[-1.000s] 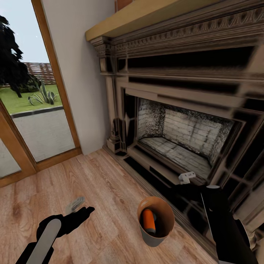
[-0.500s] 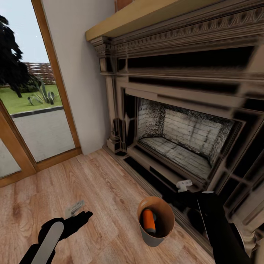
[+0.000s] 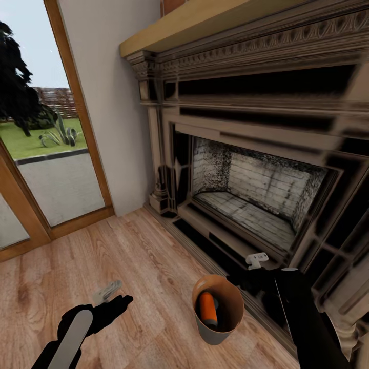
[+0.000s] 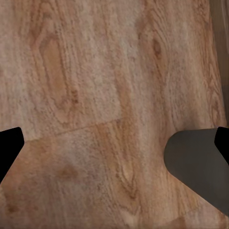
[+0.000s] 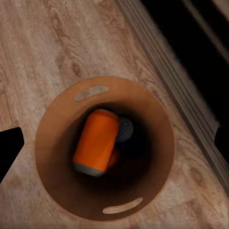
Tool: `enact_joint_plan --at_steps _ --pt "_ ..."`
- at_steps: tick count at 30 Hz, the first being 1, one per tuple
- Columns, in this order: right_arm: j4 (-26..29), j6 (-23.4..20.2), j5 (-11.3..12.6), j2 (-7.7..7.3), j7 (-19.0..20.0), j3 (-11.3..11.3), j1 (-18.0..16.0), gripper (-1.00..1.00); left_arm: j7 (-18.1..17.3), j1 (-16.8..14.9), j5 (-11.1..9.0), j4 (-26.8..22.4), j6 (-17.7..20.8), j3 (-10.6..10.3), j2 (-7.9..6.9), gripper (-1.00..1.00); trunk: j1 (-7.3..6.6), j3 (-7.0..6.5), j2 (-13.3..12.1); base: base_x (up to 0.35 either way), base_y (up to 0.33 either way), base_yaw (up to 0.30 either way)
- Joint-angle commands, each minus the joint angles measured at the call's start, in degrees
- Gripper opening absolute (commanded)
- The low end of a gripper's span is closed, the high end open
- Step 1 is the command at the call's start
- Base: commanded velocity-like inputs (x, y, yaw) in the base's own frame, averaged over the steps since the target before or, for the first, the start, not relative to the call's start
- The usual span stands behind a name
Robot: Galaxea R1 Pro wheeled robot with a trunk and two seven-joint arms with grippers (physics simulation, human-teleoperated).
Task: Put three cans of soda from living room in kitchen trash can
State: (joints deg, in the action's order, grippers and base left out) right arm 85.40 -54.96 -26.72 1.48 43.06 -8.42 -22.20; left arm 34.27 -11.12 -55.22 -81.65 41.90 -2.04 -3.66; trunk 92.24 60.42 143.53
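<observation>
The fireplace (image 3: 256, 169), with its dark carved surround and pale brick firebox, takes up the right and centre of the head view, under a light wood mantel. A glass door (image 3: 41, 128) with a wooden frame stands at the left edge, showing lawn and paving outside. Light wood plank floor (image 3: 143, 266) covers the lower part.

The tash can (image 3: 218, 310) stands on the floor at lower centre, just beside the fireplace's base: a round tapered bucket, grey outside, glossy brown inside, with two slot handles in its rim. A bright-orange can of soda (image 3: 207, 307) with a grey metal end lies tilted inside it. In the right wrist view a second can's grey top (image 5: 125, 130) peeks out from behind the first; the rest of it is lost in the dark bottom, and I cannot tell whether more lie beneath.

The right tool (image 3: 256, 260) hangs above the bucket at lower right, its tips apart. The left tool (image 3: 107, 293) hovers over bare floor at lower left, fingers spread with nothing between them.
</observation>
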Motion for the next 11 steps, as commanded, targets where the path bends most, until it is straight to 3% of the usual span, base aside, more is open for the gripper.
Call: enact_joint_plan --at_steps 1,11 --pt "0.01 -0.01 0.00 0.02 0.00 0.02 0.00 1.00 0.00 -0.02 0.01 0.03 -0.01 0.01 -0.01 1.00 0.00 0.00 0.00 0.000 0.000 0.000" --pt "-0.04 -0.03 0.00 0.02 0.01 0.00 -0.02 1.00 0.03 0.01 -0.03 0.09 0.03 -0.06 0.05 1.00 0.00 0.00 0.00 0.000 0.000 0.000"
